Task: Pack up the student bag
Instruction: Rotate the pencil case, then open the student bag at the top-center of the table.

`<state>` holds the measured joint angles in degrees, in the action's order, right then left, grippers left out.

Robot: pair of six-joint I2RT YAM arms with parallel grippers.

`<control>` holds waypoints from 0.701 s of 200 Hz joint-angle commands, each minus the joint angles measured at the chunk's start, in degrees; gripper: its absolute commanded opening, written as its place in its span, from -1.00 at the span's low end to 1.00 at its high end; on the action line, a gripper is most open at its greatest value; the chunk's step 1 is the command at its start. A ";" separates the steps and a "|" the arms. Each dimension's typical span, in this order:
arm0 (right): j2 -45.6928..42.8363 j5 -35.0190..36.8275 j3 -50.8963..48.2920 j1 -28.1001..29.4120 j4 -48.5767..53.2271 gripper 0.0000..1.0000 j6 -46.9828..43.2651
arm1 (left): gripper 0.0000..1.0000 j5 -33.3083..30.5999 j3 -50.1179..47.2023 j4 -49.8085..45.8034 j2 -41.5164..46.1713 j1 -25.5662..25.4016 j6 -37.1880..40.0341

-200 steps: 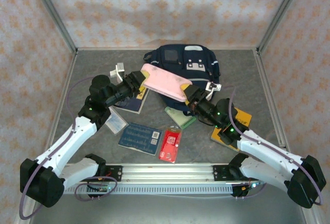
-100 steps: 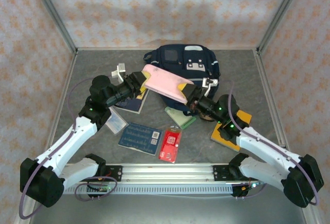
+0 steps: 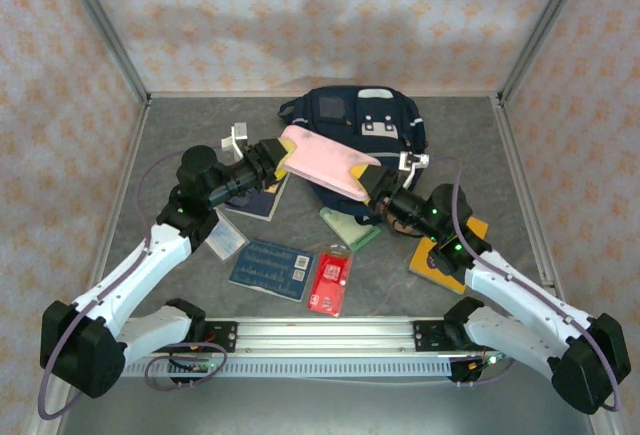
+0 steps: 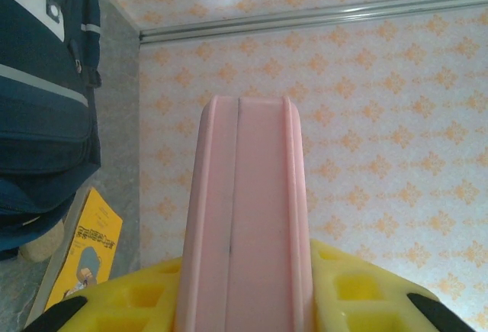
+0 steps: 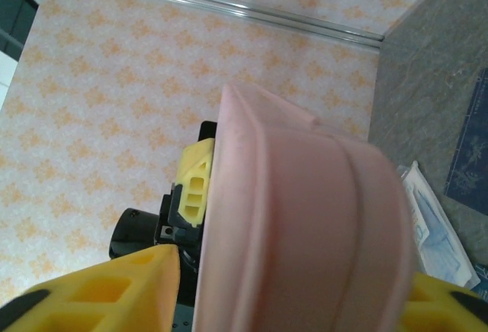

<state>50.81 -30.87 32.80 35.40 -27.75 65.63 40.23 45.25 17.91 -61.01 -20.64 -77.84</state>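
Student bag (image 3: pixel 355 130): lies flat on table, beyond both my pincers, front patch up. Pink case (image 3: pixel 322 160): aloft over bag's near-left edge, spanning my two pincers. My left gripper (image 3: pixel 273 158): left of bag, clenched on case's end. My right gripper (image 3: pixel 372 181): bag's near side, yellow fingers (image 5: pixel 114 286) flank case's other end; clamped or not, cannot tell.

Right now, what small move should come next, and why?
Probably close the right gripper firmly on the pink case. The left gripper grips one end, the right gripper's fingers flank the other, and it hangs above the bag's near edge, not inside.
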 commanded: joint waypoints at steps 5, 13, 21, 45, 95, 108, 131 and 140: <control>-1.97 0.44 3.23 -0.50 -4.26 -0.19 -1.42 | -0.29 0.67 -0.96 -1.12 -0.56 -0.54 2.18; -2.46 0.67 3.24 -0.50 -3.48 -0.27 -1.69 | -0.25 0.64 -0.97 -1.21 -0.58 -0.54 2.12; -2.93 0.96 3.24 -0.51 -2.88 -0.34 -1.73 | -0.19 0.56 -0.87 -1.45 -0.53 -0.58 2.17; -4.56 1.96 3.15 -0.50 -0.58 -0.35 -2.29 | 0.17 -0.02 -0.18 -3.42 -0.62 -0.61 3.10; -16.48 18.94 8.63 -0.58 31.62 -0.35 -13.62 | 0.53 -10.64 13.86 -33.41 -1.52 -0.44 29.21; -18.74 27.99 12.93 -0.51 46.75 -0.42 -17.57 | 0.54 -16.01 19.24 -39.85 -3.84 -1.33 38.80; -19.52 39.55 18.93 -0.52 63.41 -0.53 -22.76 | 0.54 -21.52 27.90 -45.17 -12.90 -5.55 52.89; -19.37 42.27 20.90 -0.52 68.06 -0.52 -24.77 | 0.54 -22.36 33.21 -49.16 -19.09 -8.08 58.95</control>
<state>32.14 -4.25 48.18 35.18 18.28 49.89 25.61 69.80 -17.21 -69.73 -23.99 -41.54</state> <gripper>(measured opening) 0.320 0.769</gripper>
